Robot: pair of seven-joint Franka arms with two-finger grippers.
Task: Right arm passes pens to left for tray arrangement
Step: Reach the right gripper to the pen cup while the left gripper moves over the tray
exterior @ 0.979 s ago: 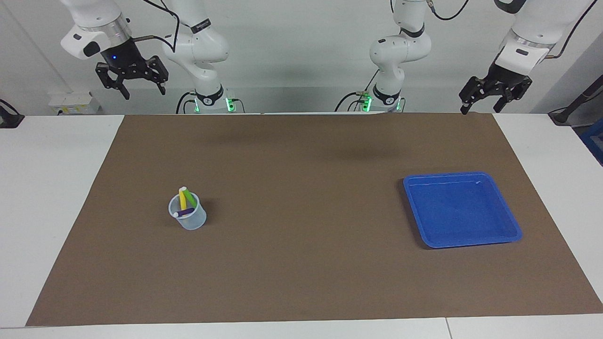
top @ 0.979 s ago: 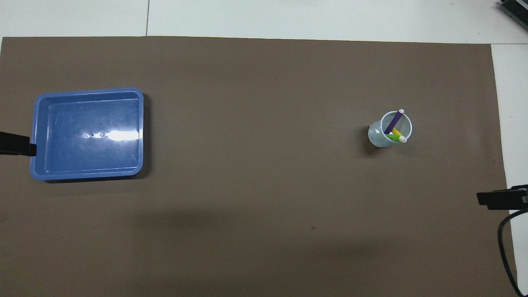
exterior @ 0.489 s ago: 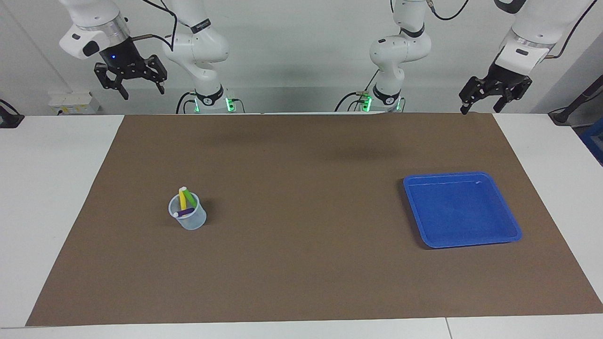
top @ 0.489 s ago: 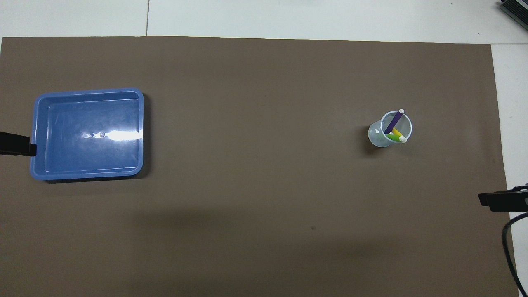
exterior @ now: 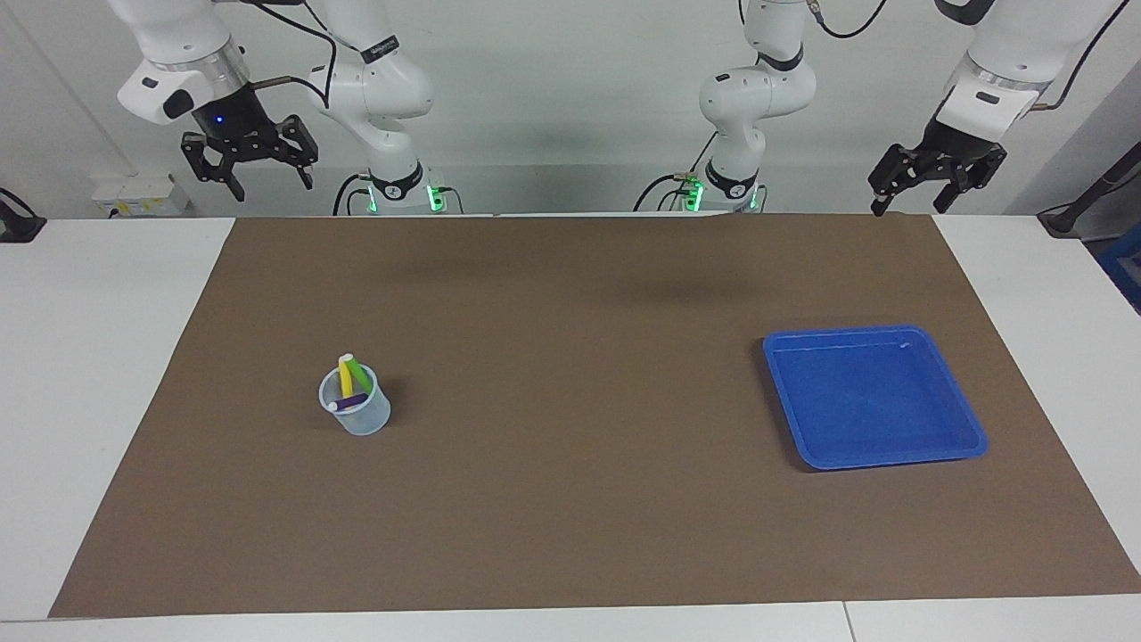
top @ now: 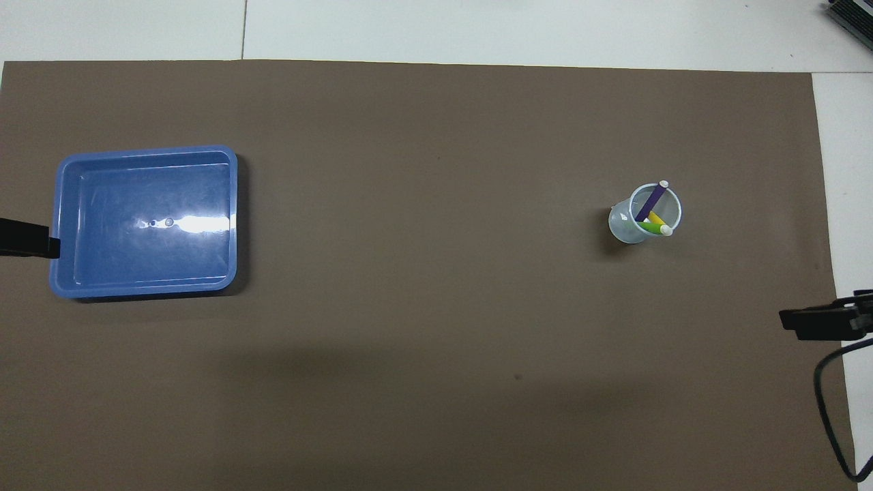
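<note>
The pens (exterior: 349,383) stand tilted in the cup (exterior: 357,412), well apart from the tray (exterior: 874,397). The right tool (exterior: 248,169) hangs high, open and empty, nearer the cup's end; the left tool (exterior: 931,183), open and empty, waits.

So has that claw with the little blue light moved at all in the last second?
Yes. The right gripper has drifted a little in the air; in the overhead view its tip now reaches farther in over the edge of the brown mat, toward the cup. Its jaws are open.
</note>
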